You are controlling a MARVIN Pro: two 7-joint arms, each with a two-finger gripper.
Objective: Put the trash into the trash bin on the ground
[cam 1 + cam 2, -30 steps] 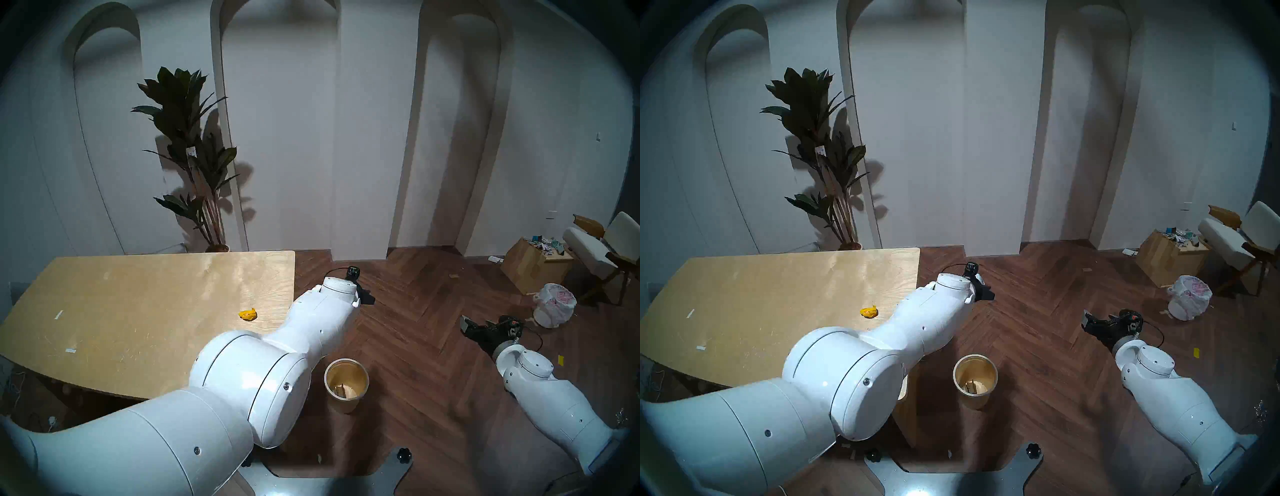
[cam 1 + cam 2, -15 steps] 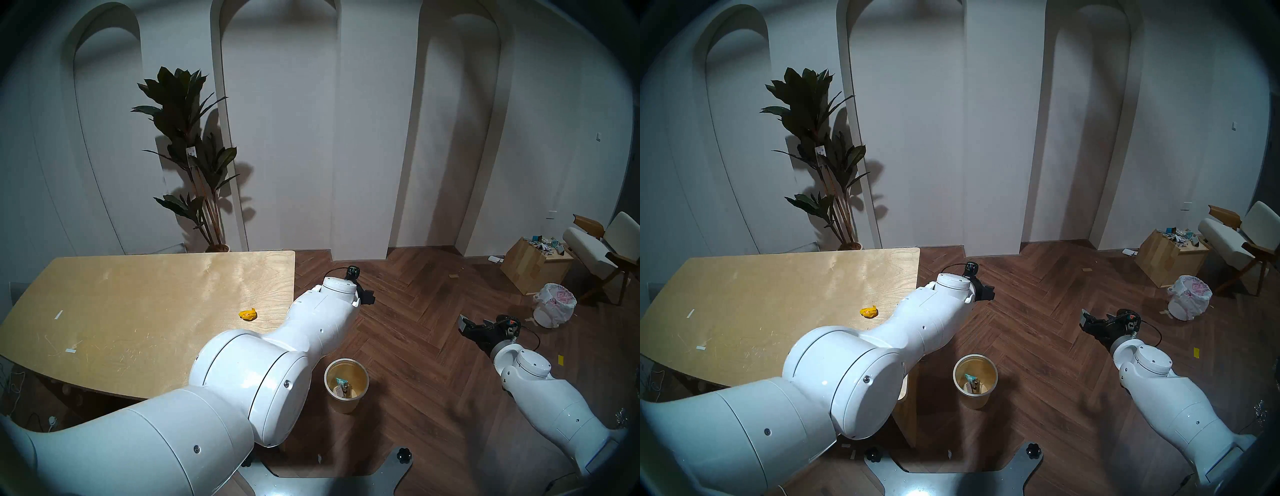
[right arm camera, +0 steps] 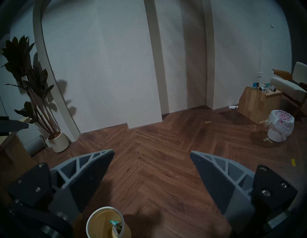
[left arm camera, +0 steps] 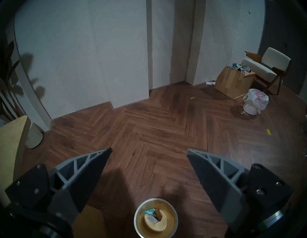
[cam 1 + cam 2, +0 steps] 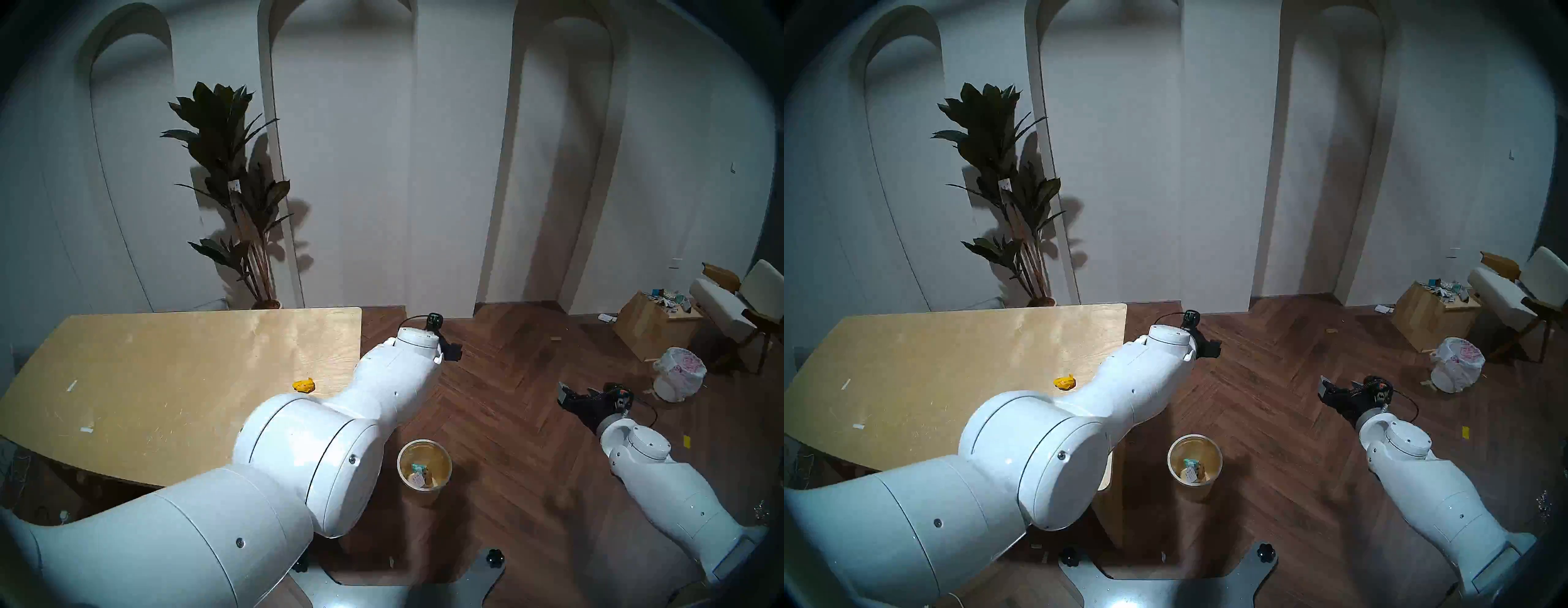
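Your left gripper [image 4: 149,152] hangs above the wood floor just beyond the trash bin [image 5: 424,492], jaws spread wide and empty. Your right gripper [image 3: 152,153] is out to the right of the bin, well apart from it, also wide and empty. Inside the bin lie a teal-and-white wrapper [image 4: 150,211] and a white-and-yellow carton [image 4: 152,219]. The yellow paper lump [image 5: 304,385] sits on the wooden table [image 5: 148,361] left of the bin, beside your left forearm. A white bagged bin [image 5: 679,373] and wooden box [image 5: 649,329] stand far right of it.
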